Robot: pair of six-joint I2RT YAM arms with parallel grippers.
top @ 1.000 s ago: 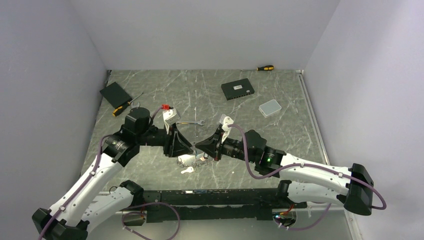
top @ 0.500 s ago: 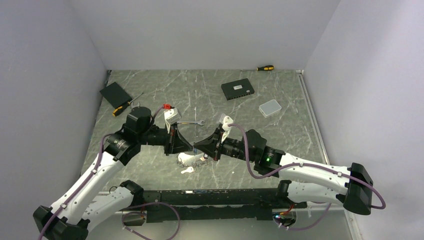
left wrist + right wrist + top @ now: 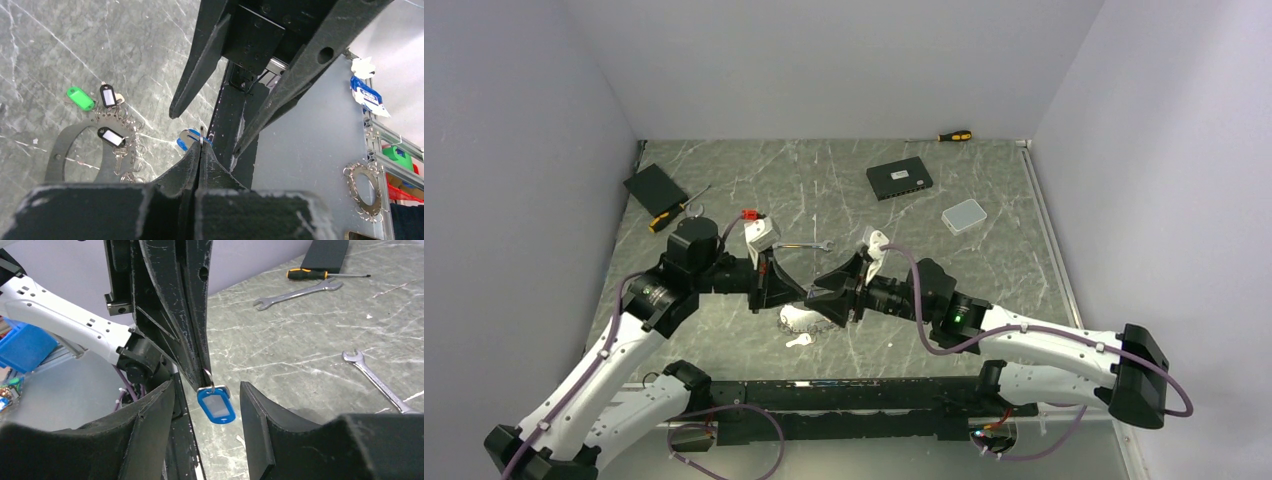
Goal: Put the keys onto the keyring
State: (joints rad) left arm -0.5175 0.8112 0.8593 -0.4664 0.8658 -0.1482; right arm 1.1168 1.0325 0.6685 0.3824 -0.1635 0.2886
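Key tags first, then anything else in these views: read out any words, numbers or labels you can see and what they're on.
No text is readable in any view.
Blue key tag: white insert looks blank.
Black key tags: white inserts, no writing visible.
Green key tag: nothing readable.
Blue-and-white label in the left wrist view: printed, too blurred to read.
Black box: any marking too small to read.

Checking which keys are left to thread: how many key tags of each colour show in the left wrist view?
green tag: 1
black tag: 2, upper and lower
blue tag: 1
Total: 4
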